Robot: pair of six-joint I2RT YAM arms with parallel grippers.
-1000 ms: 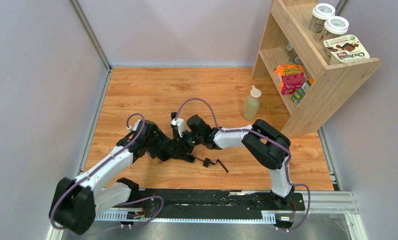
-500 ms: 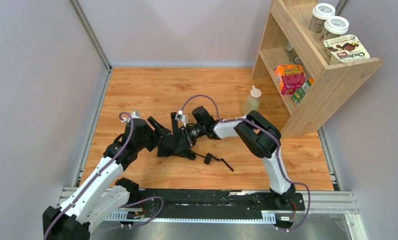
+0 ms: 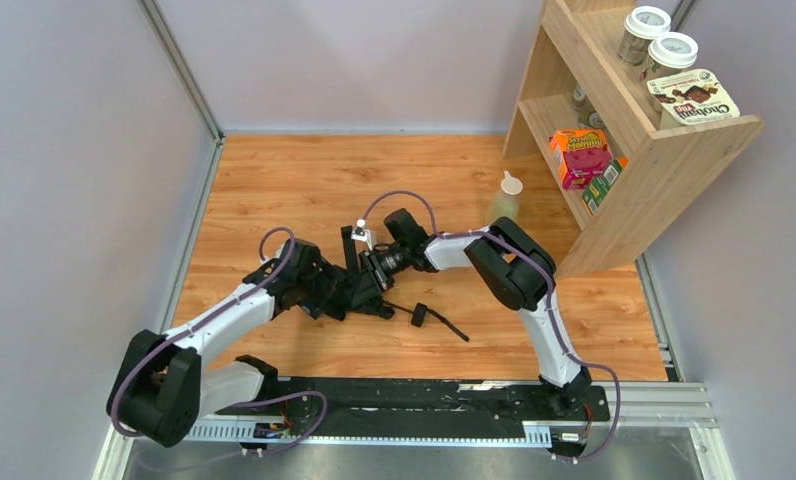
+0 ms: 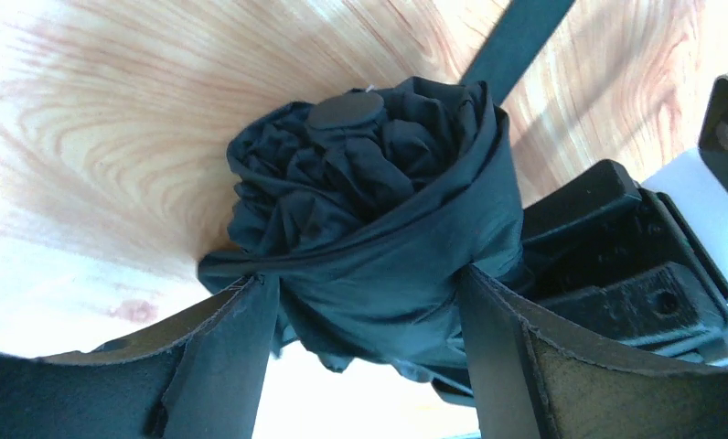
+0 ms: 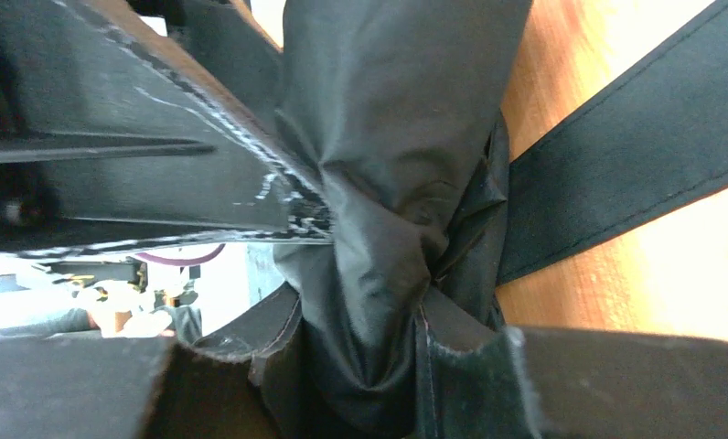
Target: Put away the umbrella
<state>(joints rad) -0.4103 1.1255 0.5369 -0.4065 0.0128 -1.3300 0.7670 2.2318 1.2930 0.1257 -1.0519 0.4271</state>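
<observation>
1. The left tool (image 4: 365,366) stands wide, its two fingers (image 4: 219,366) flanking the bundled canopy in the lower half of the left wrist view. The fabric bulges between them and brushes both inner faces. Whether they press or only bracket it, I cannot tell.
2. The right tool (image 5: 360,302) is clenched on the same bundle. In its own view, black cloth is pinched and creased between its two pads at frame centre, so this arm seems to be the one anchoring the load.
3. The black compact folding umbrella with matte fabric canopy (image 3: 359,290) lies on the wooden counter (image 3: 304,175), just left of centre in the overhead view, wedged between the two tools.
4. Its thin shaft and small black knob handle (image 3: 420,314) trail toward the lower right, resting on the counter and free of both arms.
5. A flat black closure strap (image 4: 516,37) runs off toward the upper right of the left wrist view, hanging loose. That suggests the canopy is gathered but not yet tied.
6. The two-sided hold probably keeps the folds compact while one arm regrips or reaches for the strap.
</observation>
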